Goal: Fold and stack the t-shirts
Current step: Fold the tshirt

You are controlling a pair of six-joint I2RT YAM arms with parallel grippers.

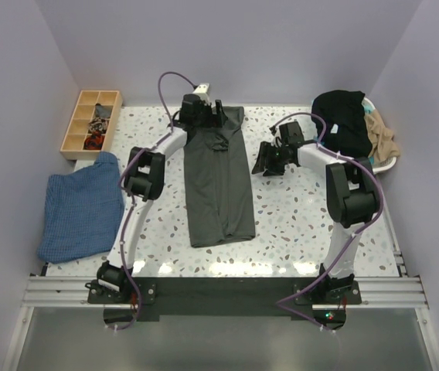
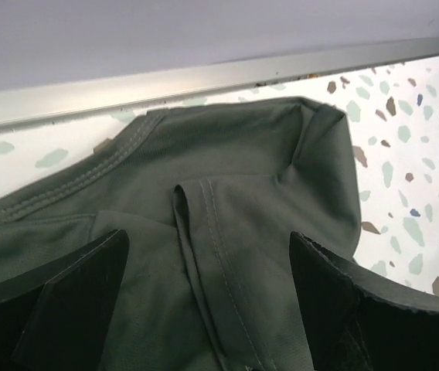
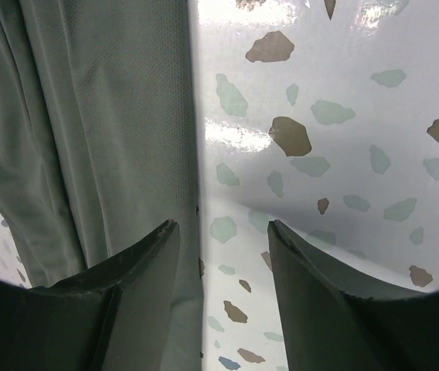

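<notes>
Shows charcoal-grey t-shirt (image 1: 218, 185) folded into a long strip on the worktop (image 1: 297, 224). Finds left pincer (image 2: 206, 239) spread over its collar end, right pincer (image 3: 221, 228) spread just beside its right edge

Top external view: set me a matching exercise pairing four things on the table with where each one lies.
Things: 1 grey t-shirt; 2 blue t-shirt; 3 black t-shirt; 4 wooden tray.
Places: A far left corner; B table centre; C far right corner; D left edge, nearer the arms.
Pairs: 1-B; 2-D; 3-C; 4-A.
</notes>
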